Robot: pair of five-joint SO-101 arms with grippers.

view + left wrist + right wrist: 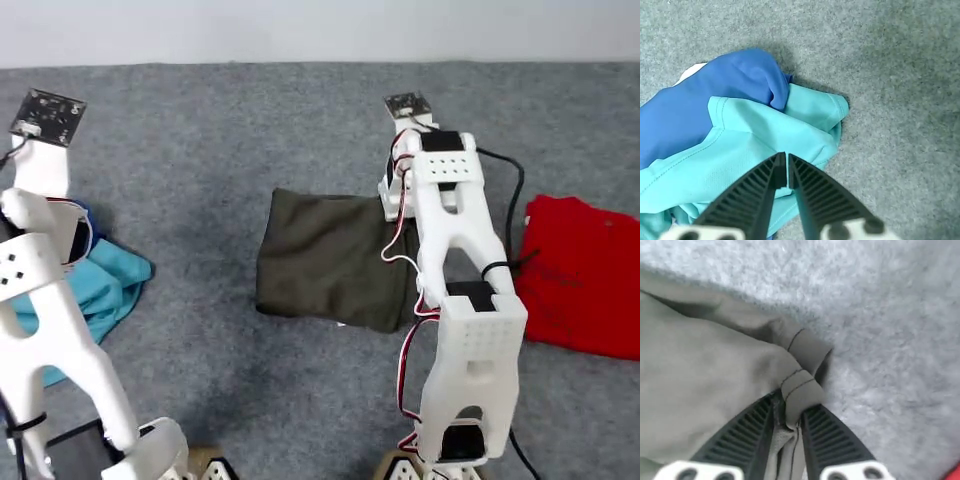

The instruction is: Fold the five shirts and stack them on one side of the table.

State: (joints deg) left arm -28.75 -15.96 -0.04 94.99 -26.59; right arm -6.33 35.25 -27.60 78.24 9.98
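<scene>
An olive shirt [330, 258] lies partly folded in the middle of the grey table. My right gripper [788, 412] is shut on a hem fold of the olive shirt [705, 375] at its far right corner, where the right arm [450, 230] stands. A red shirt [585, 275] lies at the right edge. At the left edge a turquoise shirt [95, 285] is heaped with a blue shirt [695, 100]. My left gripper [786, 167] hangs shut high above the turquoise shirt [765, 135], with nothing between its fingers.
The grey carpet-like table top [220, 130] is bare behind the shirts and at the front centre. Both arm bases stand at the near edge. A bit of white cloth [692, 71] peeks from under the blue shirt.
</scene>
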